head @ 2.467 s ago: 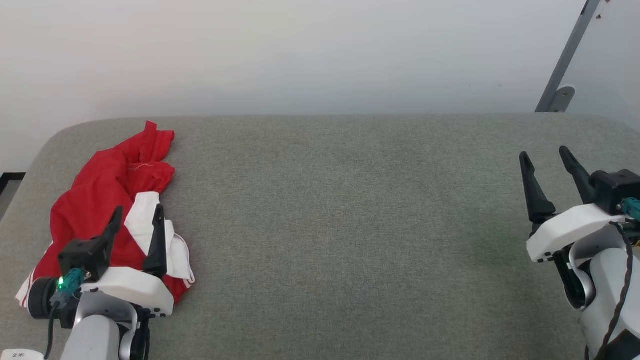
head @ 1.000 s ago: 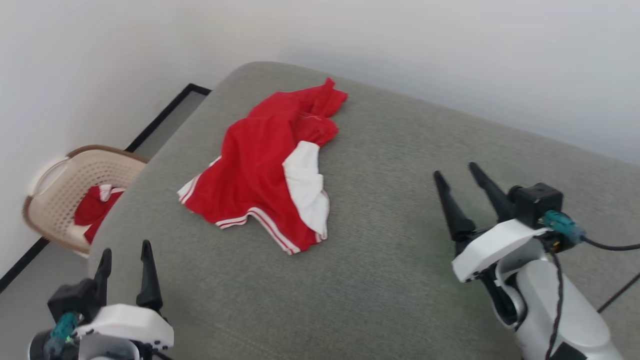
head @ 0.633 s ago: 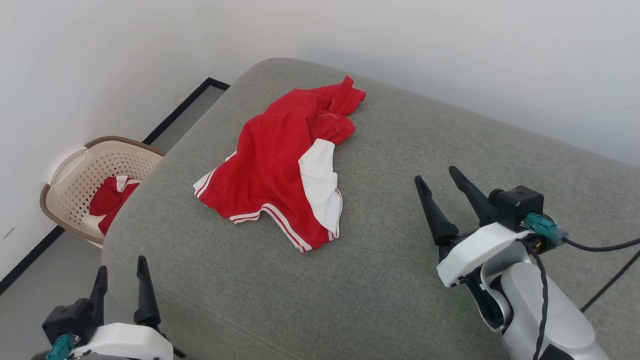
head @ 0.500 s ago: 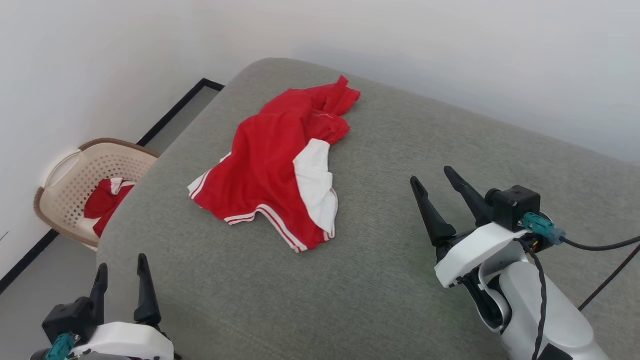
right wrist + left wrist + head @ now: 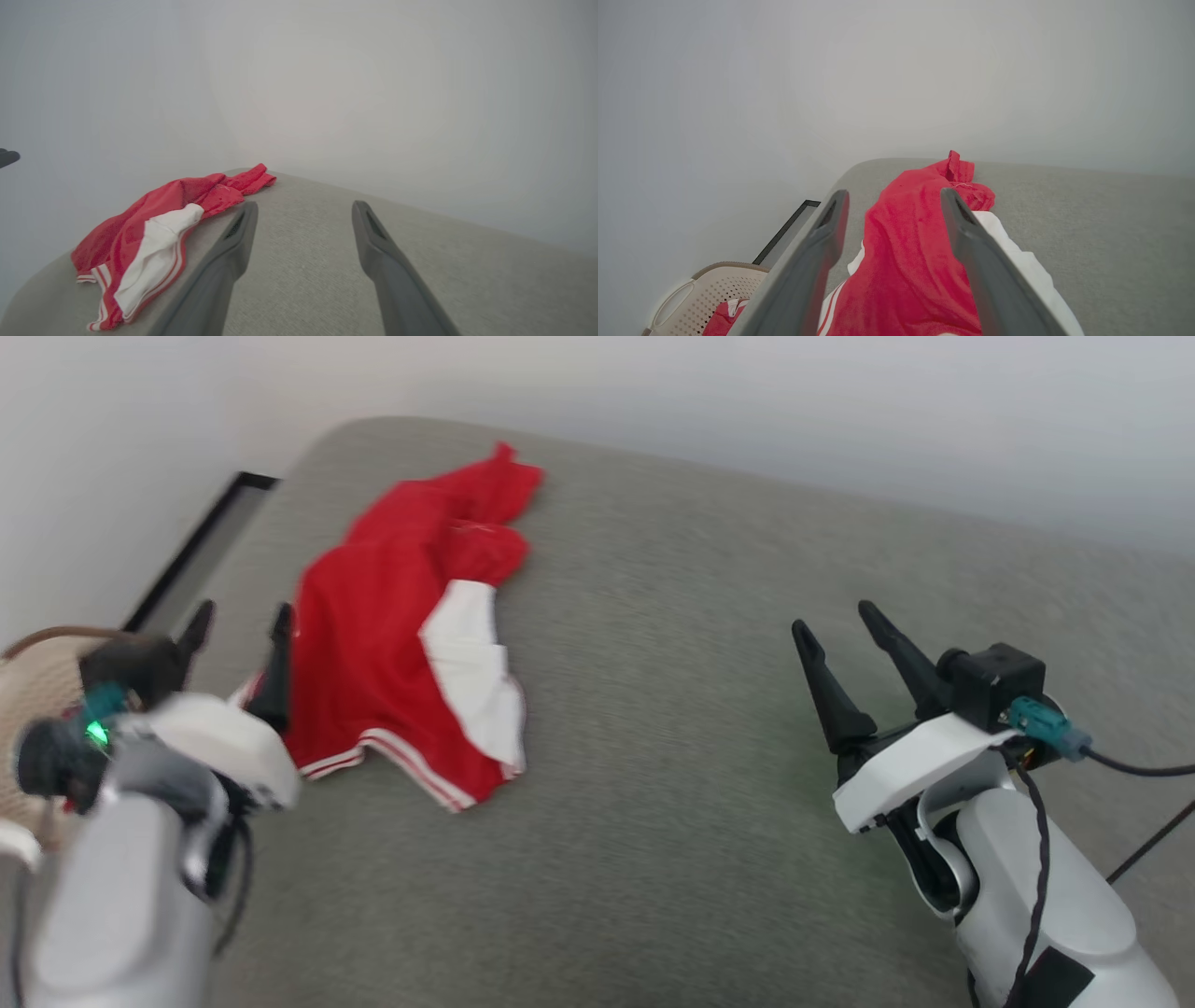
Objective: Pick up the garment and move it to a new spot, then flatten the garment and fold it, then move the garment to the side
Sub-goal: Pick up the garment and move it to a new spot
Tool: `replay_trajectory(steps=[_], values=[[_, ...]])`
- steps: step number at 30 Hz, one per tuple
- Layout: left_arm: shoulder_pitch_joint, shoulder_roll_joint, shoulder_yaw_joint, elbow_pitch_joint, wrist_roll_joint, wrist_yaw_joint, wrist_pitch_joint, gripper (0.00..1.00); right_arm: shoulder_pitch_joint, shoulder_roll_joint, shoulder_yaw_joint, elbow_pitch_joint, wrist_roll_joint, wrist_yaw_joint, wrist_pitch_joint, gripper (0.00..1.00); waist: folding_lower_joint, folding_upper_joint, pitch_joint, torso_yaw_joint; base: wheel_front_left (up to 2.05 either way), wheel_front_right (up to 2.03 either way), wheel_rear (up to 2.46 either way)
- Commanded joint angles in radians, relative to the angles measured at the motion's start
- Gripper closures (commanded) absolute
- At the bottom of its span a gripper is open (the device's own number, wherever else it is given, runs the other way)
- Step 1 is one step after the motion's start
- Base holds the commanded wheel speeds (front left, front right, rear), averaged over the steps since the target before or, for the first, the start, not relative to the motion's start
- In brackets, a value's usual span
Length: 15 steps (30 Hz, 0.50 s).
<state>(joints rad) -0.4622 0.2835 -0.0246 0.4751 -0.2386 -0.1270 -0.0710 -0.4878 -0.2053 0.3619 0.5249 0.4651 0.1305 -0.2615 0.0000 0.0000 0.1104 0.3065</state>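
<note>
**Though limp and light, best taken by a hem**

Find the garment (image 5: 392,616) crumpled at the far left of the grey padded surface (image 5: 709,644), bunched red at the far end, with a white panel (image 5: 471,677) and a striped hem (image 5: 411,767) on the near side. Expect thin, soft cloth: almost no weight, no stiffness, likely to sag and trail its folds when lifted, not fragile, and probably not slippery on the woven cover. Pinch a doubled edge rather than the flat middle, probably the striped hem or the near-left corner, where the layers stand proud. Note the left gripper (image 5: 243,611), fingers spread wide and empty, poised at the garment's left edge; it is not touching. Note the right gripper (image 5: 835,618), likewise spread and empty, well apart to the right over bare cover.

Look to the left wrist view for red cloth framed between the two spread fingers, and for a pale perforated basket (image 5: 710,294) low on the left holding another red piece, a mere tan blur in the head view. Look to the right wrist view for the heap's low, flat profile and the white panel side-on. Take the head view for the spacing of both grippers around the heap.
</note>
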Motion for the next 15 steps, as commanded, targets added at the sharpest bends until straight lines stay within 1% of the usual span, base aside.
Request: replay_trajectory(steps=[1, 2, 4, 6, 7, 10, 11, 13, 15], values=[[-0.016, 0.006, 0.002, 0.019, -0.030, -0.003, 0.020, 0.00, -0.013, 0.001, 0.002, -0.003, -0.001, 0.000, -0.005, 0.00, 0.0000, 0.0000, 0.051, -0.064, 0.00, 0.00, 0.00], [-0.046, 0.013, -0.002, 0.053, -0.086, -0.003, 0.065, 0.00, -0.020, 0.003, 0.001, -0.008, -0.003, 0.000, -0.005, 0.00, 0.0000, 0.0000, 0.064, -0.084, 0.00, 0.00, 0.00], [-0.093, 0.081, -0.037, 0.121, -0.134, -0.004, 0.166, 0.00, -0.025, 0.006, -0.001, -0.013, -0.004, 0.001, -0.005, 0.00, 0.0000, 0.0000, 0.087, -0.125, 0.00, 0.00, 0.00], [-0.118, 0.119, -0.083, 0.172, -0.229, -0.002, 0.284, 0.00, -0.034, 0.010, -0.001, -0.019, -0.005, 0.001, -0.005, 0.00, 0.0000, 0.0000, 0.111, -0.163, 0.00, 0.00, 0.00], [-0.129, 0.134, -0.116, 0.181, -0.274, -0.003, 0.346, 0.00, -0.037, 0.009, -0.008, -0.020, -0.004, 0.000, -0.005, 0.00, 0.0000, 0.0000, 0.121, -0.178, 0.00, 0.00, 0.00], [-0.134, 0.226, -0.182, 0.198, -0.400, -0.002, 0.504, 0.00, -0.044, 0.012, -0.023, -0.025, -0.005, 0.000, -0.005, 0.00, 0.0000, 0.0000, 0.154, -0.226, 0.00, 0.00, 0.00], [-0.131, 0.243, -0.206, 0.195, -0.439, -0.002, 0.551, 0.00, -0.047, 0.012, -0.029, -0.027, -0.007, 0.001, -0.005, 0.00, 0.0000, 0.0000, 0.164, -0.238, 0.00, 0.00, 0.00], [-0.131, 0.277, -0.217, 0.193, -0.513, -0.002, 0.607, 0.00, -0.055, 0.018, -0.034, -0.036, -0.010, 0.001, -0.005, 0.00, 0.0000, 0.0000, 0.187, -0.264, 0.00, 0.00, 0.00], [-0.139, 0.303, -0.225, 0.213, -0.557, -0.002, 0.653, 0.00, -0.060, 0.017, -0.042, -0.045, -0.016, 0.000, -0.005, 0.00, 0.0000, 0.0000, 0.206, -0.285, 0.00, 0.00, 0.00]])
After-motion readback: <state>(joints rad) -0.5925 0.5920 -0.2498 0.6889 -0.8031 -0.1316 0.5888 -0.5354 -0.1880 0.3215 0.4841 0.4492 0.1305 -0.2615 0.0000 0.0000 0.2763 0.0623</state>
